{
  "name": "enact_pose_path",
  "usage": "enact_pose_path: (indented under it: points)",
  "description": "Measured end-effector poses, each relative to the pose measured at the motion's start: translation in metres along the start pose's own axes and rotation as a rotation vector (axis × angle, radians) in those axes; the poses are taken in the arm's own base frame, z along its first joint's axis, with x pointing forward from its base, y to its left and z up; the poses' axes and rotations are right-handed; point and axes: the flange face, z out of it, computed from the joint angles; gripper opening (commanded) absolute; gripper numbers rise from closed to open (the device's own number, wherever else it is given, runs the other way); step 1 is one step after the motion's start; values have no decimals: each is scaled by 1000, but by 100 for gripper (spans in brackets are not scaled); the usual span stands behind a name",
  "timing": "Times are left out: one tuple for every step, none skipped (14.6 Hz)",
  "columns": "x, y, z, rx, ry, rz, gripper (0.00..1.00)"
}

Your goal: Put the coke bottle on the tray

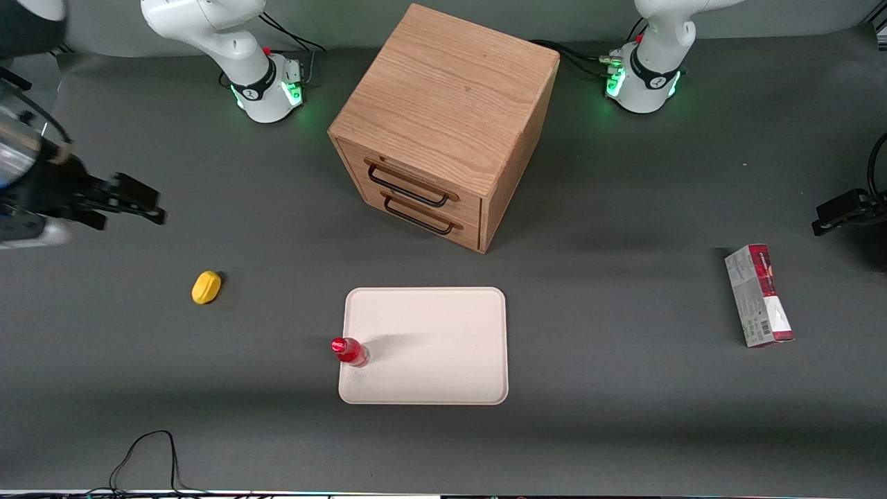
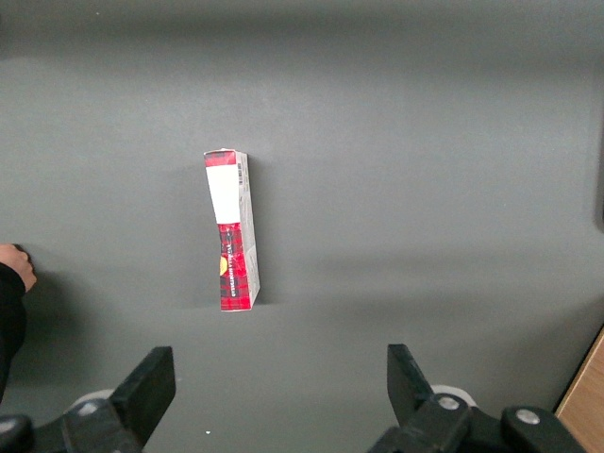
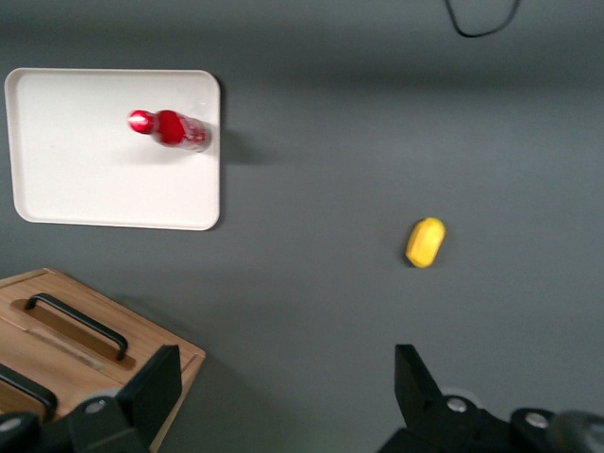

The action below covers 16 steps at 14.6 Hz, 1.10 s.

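The grey desk point(image 1: 624, 430) fills the front view from edge to edge. The largest item on it is a wooden drawer cabinet point(image 1: 447, 125) at upper centre of the front view, turned at an angle, with two dark drawer handles point(image 1: 412, 197) facing the front camera. Nearer to that camera than the cabinet, at lower centre of the frame, lies the tray point(image 1: 443, 346), flat on the desk with its rim fully in view. A red-and-white carton point(image 1: 759, 296) lies flat toward the parked arm's end of the desk, well apart from the tray. The hand point(image 1: 149, 208) hangs at the middle of the front view's left edge, toward the working arm's end of the desk, well apart from the tray; its two fingers stand spread wide with nothing between them, as the right wrist view confirms. The coke bottle point(image 1: 348, 351) stands upright on the tray, just inside the rim at the tray edge toward the working arm's end, cap up. A yellow lump point(image 1: 206, 287) rests on the desk between the hand and the tray, touching neither.
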Motion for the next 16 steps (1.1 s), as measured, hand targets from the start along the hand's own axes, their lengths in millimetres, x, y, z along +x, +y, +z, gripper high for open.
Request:
enact_pose_path:
  points:
    - [-7,18,-1,4,1,11,100]
    - [-14,34,-1,8,-1,15,100]
    - [-19,47,-1,9,1,12,100]
    - [-24,56,-2,-1,3,6,100]
    - [-27,60,-3,-17,3,0,100]
    - [-29,61,-4,-30,2,-5,100]
    - [-30,61,-4,-39,2,-8,100]
    - [-30,61,-4,-44,1,-9,100]
    - [-31,61,-4,-47,-1,-9,100]
    - [-31,63,-3,-49,-2,-5,100]
    - [-31,66,-3,-50,-4,-1,100]
    - [-31,69,-2,-51,-5,5,100]
    - [-31,73,-1,-55,-7,10,100]
    - [-31,75,-1,-61,-9,13,100]
    - [-32,76,0,-65,-10,14,100]
    - [-32,76,0,-66,-11,14,100]
